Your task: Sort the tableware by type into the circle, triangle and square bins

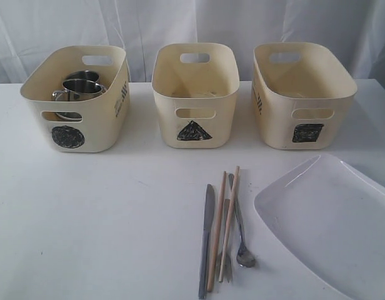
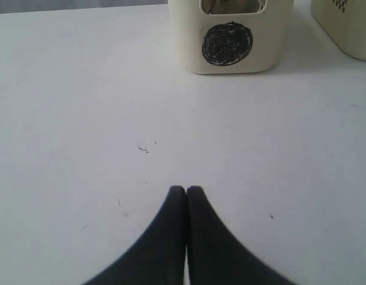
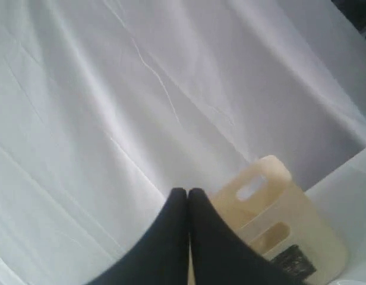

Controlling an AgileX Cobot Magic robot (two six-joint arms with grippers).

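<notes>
The circle tub (image 1: 99, 128) stands at the far left of the table (image 1: 105, 219), and steel mugs (image 1: 83, 87) sit inside it, one handle pointing left. The triangle tub (image 1: 167, 125) stands in the middle of the row and the square tub (image 1: 277, 125) on the right, all three apart from one another with their black marks facing front. I cannot tell what, if anything, lies at the bottom of those two.

In front of the triangle tub, the cutlery lies in a close bundle running front to back. The steel knife (image 1: 206, 240) is on the left. Beside it are two wooden chopsticks (image 1: 217, 231), with the fork (image 1: 224, 219) showing between them. The spoon (image 1: 245, 255) is on the right, its bowl toward the front. Just right of the bundle and in front of the square tub, the large white square plate (image 1: 330, 219) lies flat and runs off the edge of the picture.

My left gripper (image 2: 186, 190) is raised over bare table well in front of the circle tub, its jaws pressed together with nothing between them. My right gripper (image 3: 187, 191) is raised and tipped toward the white curtain (image 3: 111, 89), with the square tub below it. Its jaws are likewise together and empty.
</notes>
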